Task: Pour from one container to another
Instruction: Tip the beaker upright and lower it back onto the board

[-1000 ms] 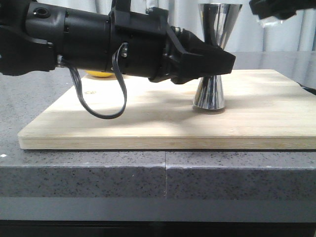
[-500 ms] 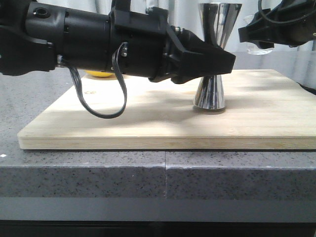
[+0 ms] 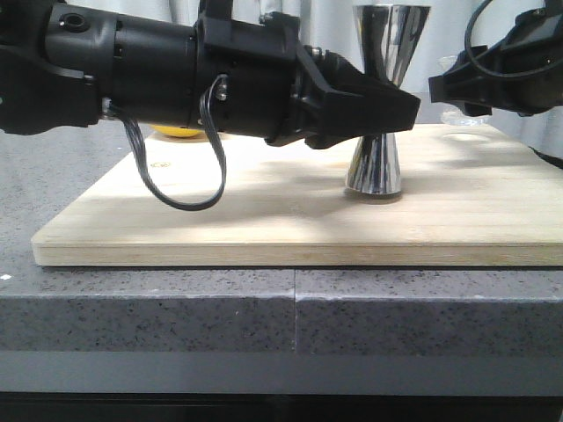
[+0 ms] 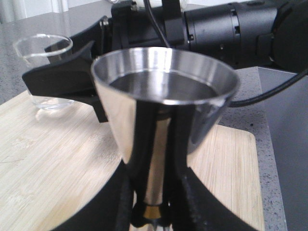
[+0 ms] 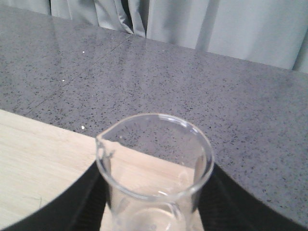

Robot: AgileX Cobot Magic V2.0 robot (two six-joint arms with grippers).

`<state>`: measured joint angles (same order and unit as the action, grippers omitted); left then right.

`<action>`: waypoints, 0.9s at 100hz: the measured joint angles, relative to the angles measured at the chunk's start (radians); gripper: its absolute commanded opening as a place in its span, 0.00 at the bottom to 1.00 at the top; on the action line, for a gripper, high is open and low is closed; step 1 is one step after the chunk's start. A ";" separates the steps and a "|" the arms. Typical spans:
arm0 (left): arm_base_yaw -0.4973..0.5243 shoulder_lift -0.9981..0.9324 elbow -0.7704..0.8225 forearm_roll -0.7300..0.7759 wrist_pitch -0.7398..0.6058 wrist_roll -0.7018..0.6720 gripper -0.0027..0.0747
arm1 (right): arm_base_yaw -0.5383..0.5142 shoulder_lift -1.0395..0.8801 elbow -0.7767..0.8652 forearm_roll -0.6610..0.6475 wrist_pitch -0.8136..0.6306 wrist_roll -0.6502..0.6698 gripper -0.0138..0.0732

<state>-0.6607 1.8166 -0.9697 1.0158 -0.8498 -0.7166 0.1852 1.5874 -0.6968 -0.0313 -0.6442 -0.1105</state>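
Right gripper (image 3: pixel 453 92), jaws closed on beaker (image 5: pixel 155 173), has dropped from high right to just above board (image 3: pixel 264 220), well right of jigger (image 3: pixel 380 97), which left gripper (image 3: pixel 387 110) clamps at its waist; pour apparently done, beaker being set down.

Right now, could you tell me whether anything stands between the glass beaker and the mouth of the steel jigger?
Nothing visible does. The beaker, gripped by the right pincer, sits beside the jigger with open air between the rims. The left pincer clamps the jigger only at its waist, below the open mouth.
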 measured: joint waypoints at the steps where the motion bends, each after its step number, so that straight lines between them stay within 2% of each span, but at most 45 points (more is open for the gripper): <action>1: 0.000 0.000 0.000 0.000 0.000 0.000 0.01 | 0.000 0.000 0.001 0.000 -0.002 0.000 0.45; 90: 0.000 0.000 0.000 0.000 -0.002 -0.003 0.01 | 0.000 0.111 0.018 0.000 -0.174 0.005 0.45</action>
<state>-0.6607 1.8166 -0.9697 1.0158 -0.8515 -0.7197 0.1852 1.6988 -0.6787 -0.0313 -0.8182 -0.1059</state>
